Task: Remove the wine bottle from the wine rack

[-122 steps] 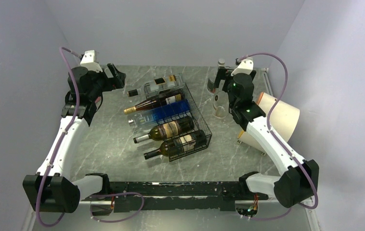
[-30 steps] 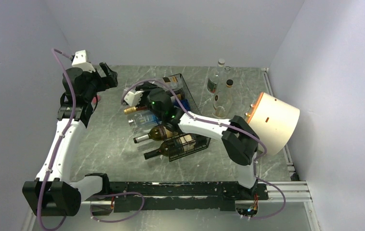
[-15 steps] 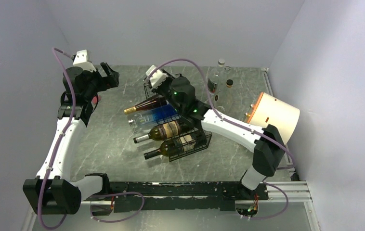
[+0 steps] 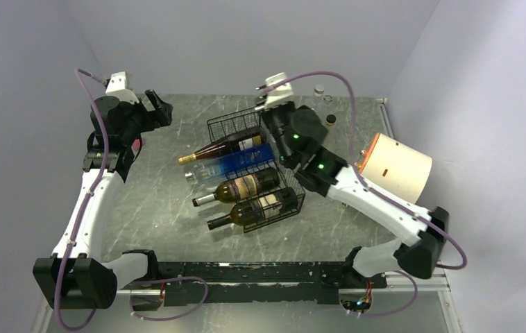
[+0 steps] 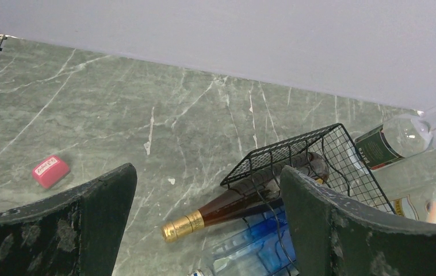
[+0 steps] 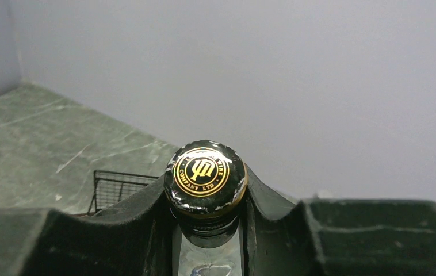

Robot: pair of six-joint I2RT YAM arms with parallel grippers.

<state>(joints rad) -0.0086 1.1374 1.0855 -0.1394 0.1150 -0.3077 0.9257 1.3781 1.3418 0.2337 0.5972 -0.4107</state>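
My right gripper (image 6: 207, 210) is shut on the neck of a wine bottle, just under its black cap with a gold emblem (image 6: 205, 171); clear glass shows below the cap. In the top view the right arm (image 4: 295, 132) hangs over the far right end of the black wire wine rack (image 4: 227, 123) and hides that bottle. The rack's far cradle is bare. A red-brown bottle with gold foil (image 4: 222, 147), a blue one (image 4: 238, 162) and two dark ones (image 4: 241, 187) lie in the rack. My left gripper (image 4: 156, 107) stands open, left of the rack, with nothing between its fingers (image 5: 92, 221).
Two clear bottles (image 4: 318, 94) stand at the back right, partly behind the right arm. A white cylinder (image 4: 395, 170) lies on its side at the right. A small pink block (image 5: 50, 171) lies on the marble table (image 4: 156, 201) far left. Walls close in on three sides.
The right arm has swung from the bottle necks on the rack's left side across to its far right end, with the clear bottle in its grip. The left arm has stayed put.
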